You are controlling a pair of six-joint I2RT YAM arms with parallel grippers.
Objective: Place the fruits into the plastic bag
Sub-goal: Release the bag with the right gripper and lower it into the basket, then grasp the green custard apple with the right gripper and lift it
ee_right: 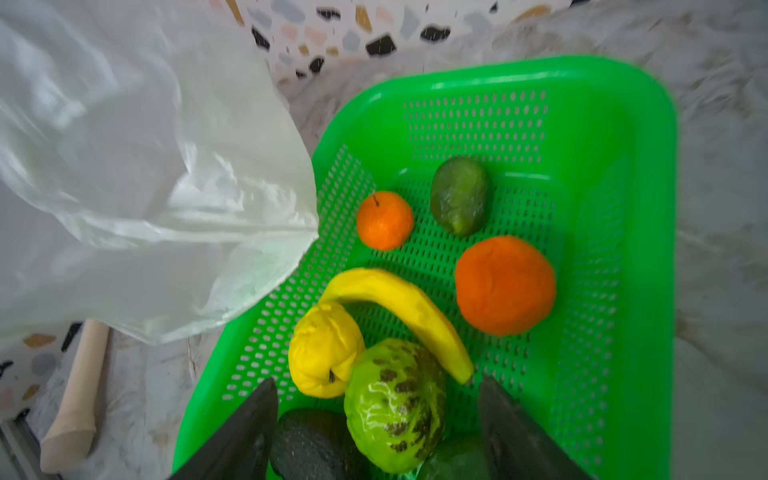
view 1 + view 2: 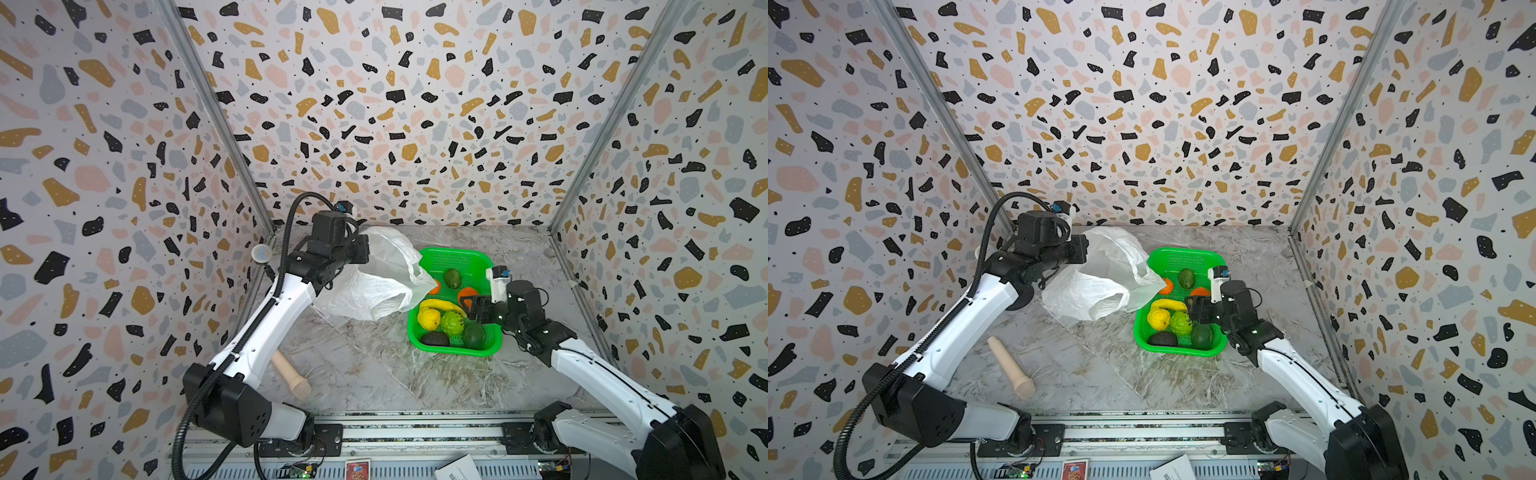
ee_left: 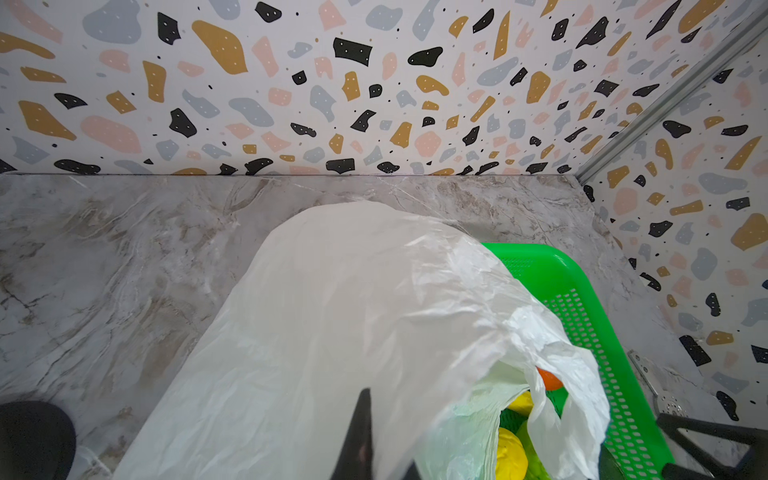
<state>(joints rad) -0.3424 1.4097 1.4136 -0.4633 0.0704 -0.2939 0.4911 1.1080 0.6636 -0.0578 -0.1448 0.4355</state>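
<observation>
At 7 o'clock on the marbled worktop [image 2: 374,374] lay a beige peg-like cylinder [image 2: 293,374]. At 3 o'clock, small toy fruits [image 1: 505,286] sat in a green mesh plastic basket [image 2: 455,252], the right gripper [image 1: 376,386] spread wide over the bumpy light green fruit [image 1: 395,407]. At the basket's 10 o'clock, the left gripper [image 3: 363,399] pinched a raised white crinkly plastic bag [image 2: 374,282].

- Pale terrazzo print, flecked black, ochre, pink and grey, covers the back wall [image 2: 395,104], left wall [image 2: 104,208] and right wall [image 2: 685,187].
- Silver metal posts, left post [image 2: 217,116] and right post [image 2: 611,112], line the rear corners.
- The tabletop [image 2: 374,374] is glossy grey-brown marble pattern.
- An aluminium rail [image 2: 415,432] crosses its near edge.
- Light is soft and even.
</observation>
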